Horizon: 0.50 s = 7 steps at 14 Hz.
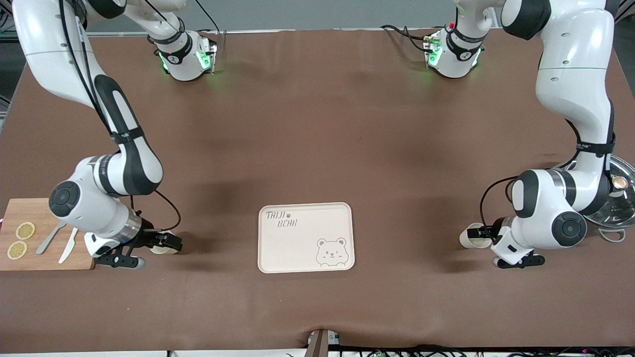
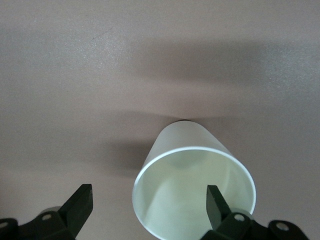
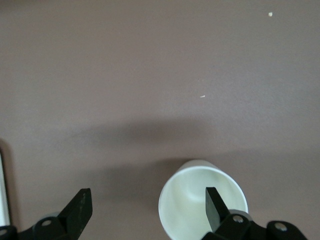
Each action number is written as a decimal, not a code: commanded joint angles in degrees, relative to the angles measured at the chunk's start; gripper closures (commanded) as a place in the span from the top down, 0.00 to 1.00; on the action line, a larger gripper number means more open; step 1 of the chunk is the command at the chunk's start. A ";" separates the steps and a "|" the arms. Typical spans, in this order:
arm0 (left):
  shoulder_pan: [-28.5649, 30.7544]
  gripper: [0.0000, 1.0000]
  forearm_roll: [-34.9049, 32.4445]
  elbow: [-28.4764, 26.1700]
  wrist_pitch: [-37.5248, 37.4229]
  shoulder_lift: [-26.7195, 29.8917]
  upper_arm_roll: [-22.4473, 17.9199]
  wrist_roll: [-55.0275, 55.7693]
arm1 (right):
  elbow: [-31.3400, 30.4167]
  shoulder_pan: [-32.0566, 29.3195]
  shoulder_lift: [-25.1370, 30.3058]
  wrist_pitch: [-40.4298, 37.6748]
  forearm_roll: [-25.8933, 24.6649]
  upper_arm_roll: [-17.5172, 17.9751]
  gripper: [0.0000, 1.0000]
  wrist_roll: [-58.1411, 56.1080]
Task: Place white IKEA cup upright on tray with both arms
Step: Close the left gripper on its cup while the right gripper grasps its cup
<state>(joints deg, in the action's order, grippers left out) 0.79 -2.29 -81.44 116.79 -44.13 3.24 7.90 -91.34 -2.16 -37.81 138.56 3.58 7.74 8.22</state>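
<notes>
The cream tray with the bear drawing lies near the middle of the table, with nothing on it. One white cup stands upright toward the right arm's end. My right gripper is open at its mouth, one finger above the cup and the other off to the side; its midpoint in the wrist view is over bare table. A second white cup stands upright toward the left arm's end. My left gripper is open, one finger inside that cup.
A wooden cutting board with two lemon slices, two knives lies at the right arm's end. A shiny metal lid lies at the left arm's end, beside the left arm. Brown table surface surrounds the tray.
</notes>
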 commanded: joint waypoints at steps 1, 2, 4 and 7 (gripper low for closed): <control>0.18 0.76 -1.22 0.32 0.11 0.28 0.01 0.27 | 0.55 -0.31 -1.04 1.10 -0.68 0.17 1.00 -0.31; 0.27 0.62 -1.05 0.32 0.11 0.28 0.10 0.36 | 0.64 -0.31 -1.56 1.19 -0.76 0.17 1.00 -0.39; 0.27 0.42 -1.05 0.23 0.11 0.28 0.01 0.45 | 0.55 -0.31 -2.62 3.20 -1.03 0.17 1.00 -0.57; 0.18 0.17 -1.05 0.32 0.11 0.45 0.10 1.49 | 0.47 -0.13 -2.53 3.30 -1.21 0.17 1.00 0.04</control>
<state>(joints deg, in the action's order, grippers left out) 0.87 -2.29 -81.19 116.79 -44.14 3.20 8.08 -91.32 -2.14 -40.01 141.42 3.30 7.63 8.10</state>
